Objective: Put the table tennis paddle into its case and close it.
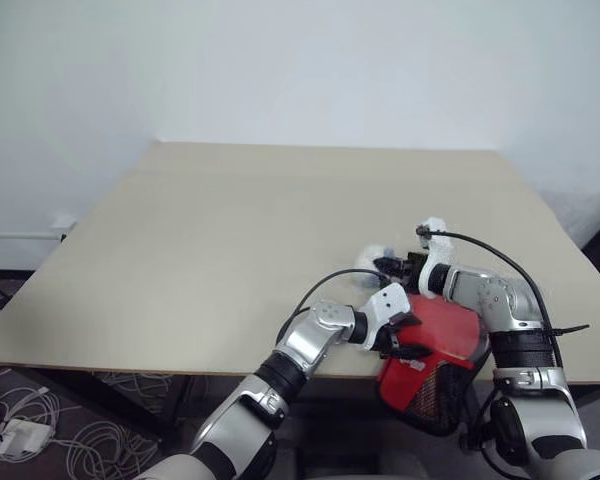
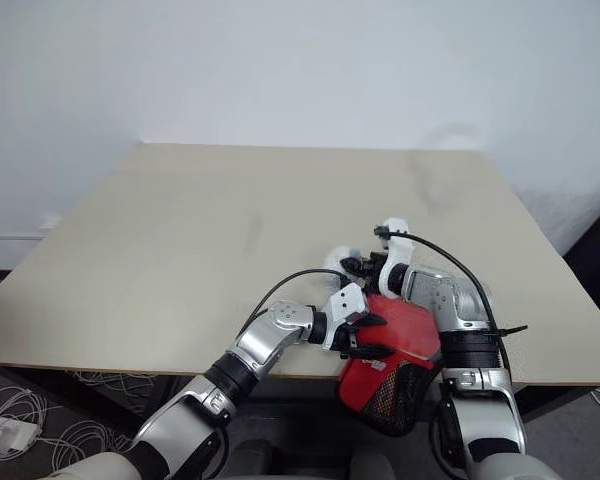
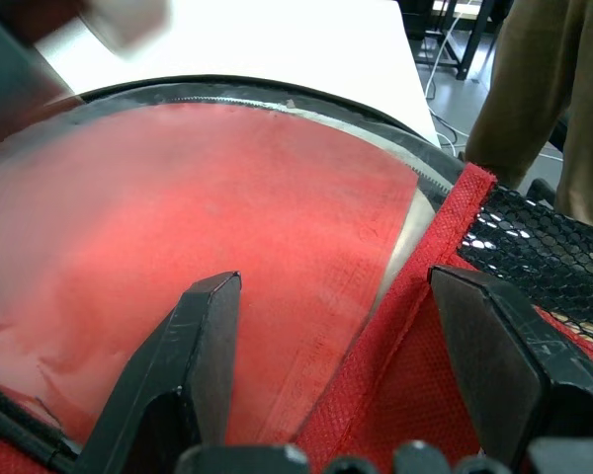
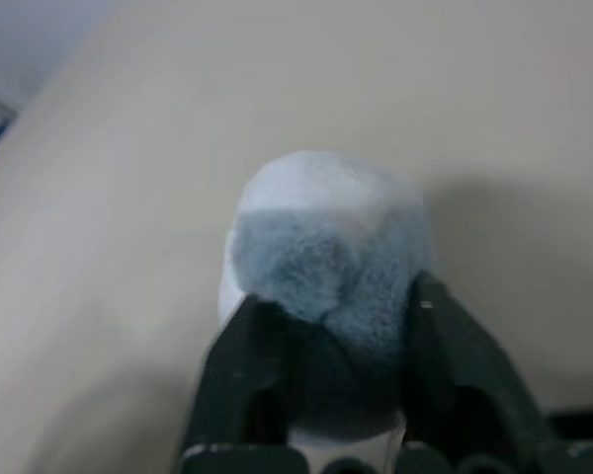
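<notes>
Both eye views looked from above the bench [image 1: 230,230] forward and down toward the far wall, sharing its near edge and the case [image 1: 435,355]. The left wrist view sat almost against that case [image 3: 227,257]; the right wrist view faced the benchtop [image 4: 494,89] closely.

Red case [image 1: 435,345] with black mesh panel, pale grey-white fluffy ball [image 4: 326,267], beige table [image 1: 280,230], black end effector fingers [image 3: 193,355]

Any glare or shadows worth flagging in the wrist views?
Left wrist view: pale sheen on the clear panel of the case, veiling the red paddle beneath. Right wrist view: the fluffy ball casts a soft shadow on the table.
</notes>
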